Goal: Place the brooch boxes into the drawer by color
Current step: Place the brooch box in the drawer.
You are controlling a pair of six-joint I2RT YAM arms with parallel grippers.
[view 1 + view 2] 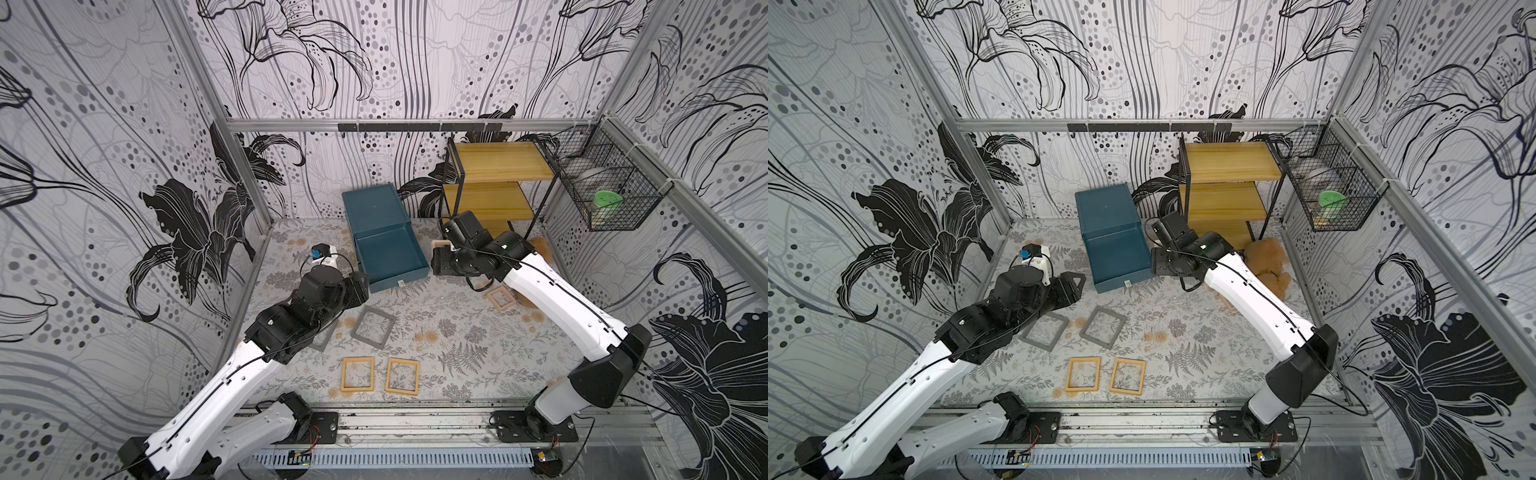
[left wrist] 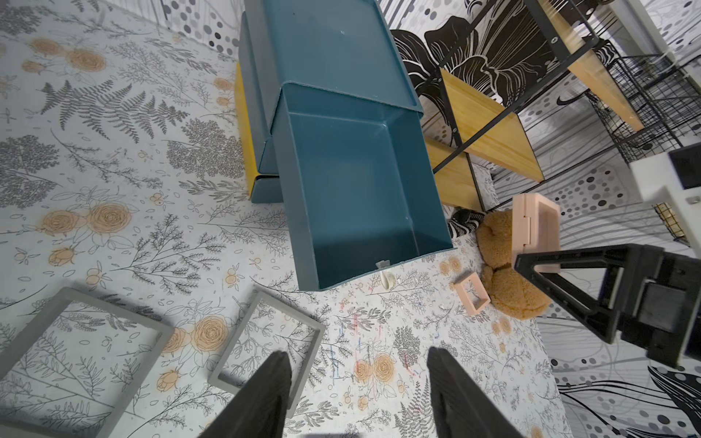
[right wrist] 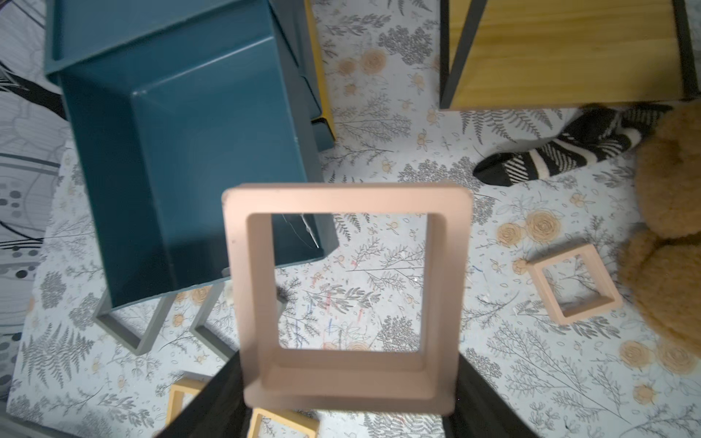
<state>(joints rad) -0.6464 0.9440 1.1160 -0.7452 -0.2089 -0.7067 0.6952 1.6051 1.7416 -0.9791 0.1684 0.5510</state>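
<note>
Top drawer (image 1: 388,253) of teal chest (image 1: 370,203) standing pulled out at 12 o'clock, holding nothing: no box sorted yet. Two grey boxes (image 1: 1103,327) lying mid-table, two yellow boxes (image 1: 1083,374) at 6 o'clock. Right gripper (image 3: 349,364) pinching pink box (image 3: 345,197) just beside drawer, at its 3 o'clock. Left gripper (image 2: 358,352) hanging spread, empty, by grey boxes. Smaller pink box (image 1: 500,298) waiting at drawer's 4 o'clock.

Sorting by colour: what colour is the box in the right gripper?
Pale pink-beige box, clearest in the right wrist view.

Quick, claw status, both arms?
Left claw: open, holding nothing.
Right claw: closed on the pink brooch box.
</note>
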